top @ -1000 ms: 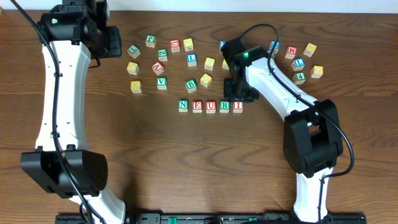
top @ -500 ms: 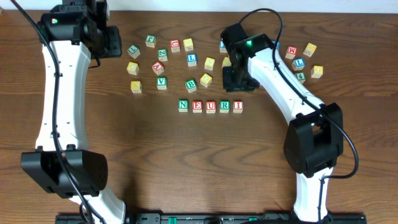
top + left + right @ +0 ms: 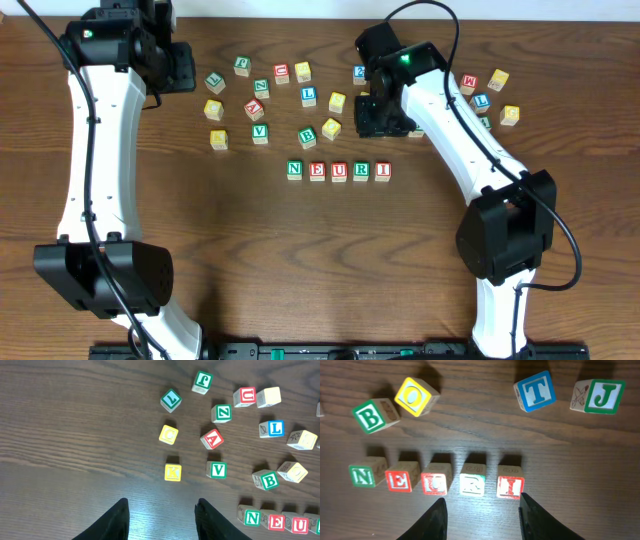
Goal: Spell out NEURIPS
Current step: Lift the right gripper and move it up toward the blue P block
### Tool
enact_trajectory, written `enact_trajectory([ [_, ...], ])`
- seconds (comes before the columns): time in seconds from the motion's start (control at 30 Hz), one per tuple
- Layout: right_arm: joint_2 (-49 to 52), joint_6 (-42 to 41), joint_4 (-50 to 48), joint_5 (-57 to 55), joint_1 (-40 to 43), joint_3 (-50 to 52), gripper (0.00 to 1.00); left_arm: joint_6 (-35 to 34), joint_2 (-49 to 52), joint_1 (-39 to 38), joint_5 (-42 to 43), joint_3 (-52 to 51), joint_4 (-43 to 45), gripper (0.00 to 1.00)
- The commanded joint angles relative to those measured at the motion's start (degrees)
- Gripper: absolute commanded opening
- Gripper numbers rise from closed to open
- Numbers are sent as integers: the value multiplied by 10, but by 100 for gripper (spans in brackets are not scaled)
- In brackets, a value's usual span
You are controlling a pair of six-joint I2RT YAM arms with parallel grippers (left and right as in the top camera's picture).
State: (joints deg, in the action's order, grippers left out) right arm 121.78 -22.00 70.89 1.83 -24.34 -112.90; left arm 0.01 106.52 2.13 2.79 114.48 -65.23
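Observation:
Five cubes stand in a row on the table: green N point(image 3: 294, 170), red E point(image 3: 317, 171), red U point(image 3: 339, 172), green R point(image 3: 361, 171), red I point(image 3: 383, 171). The right wrist view shows the same row, N point(image 3: 362, 476) through I point(image 3: 510, 487). My right gripper point(image 3: 482, 507) hangs open and empty above and just behind the R and I; from overhead it point(image 3: 387, 122) sits behind the row's right end. My left gripper point(image 3: 162, 510) is open over bare wood, at the far left point(image 3: 183, 68). I cannot pick out a blue P or the yellow-faced cube.
Loose cubes lie scattered behind the row: green B point(image 3: 370, 417), yellow O point(image 3: 412, 396), blue T point(image 3: 536, 391), green J point(image 3: 602, 396). Left of them are V point(image 3: 218, 469), A point(image 3: 212, 439), K point(image 3: 172, 472) and a spare N point(image 3: 221, 413). More cubes sit at the back right point(image 3: 481, 100).
My right gripper has drawn back from the I cube toward the rear of the table and its jaws have spread a little wider. The left arm has stayed put.

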Motion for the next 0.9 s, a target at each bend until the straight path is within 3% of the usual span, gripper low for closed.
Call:
enact_trajectory([
  [0.0, -15, 11, 4, 16, 3, -20, 41, -1, 0, -2, -5, 9, -1, 42],
  [0.87, -15, 13, -8, 15, -5, -23, 44, -1, 0, -2, -5, 9, -1, 42],
])
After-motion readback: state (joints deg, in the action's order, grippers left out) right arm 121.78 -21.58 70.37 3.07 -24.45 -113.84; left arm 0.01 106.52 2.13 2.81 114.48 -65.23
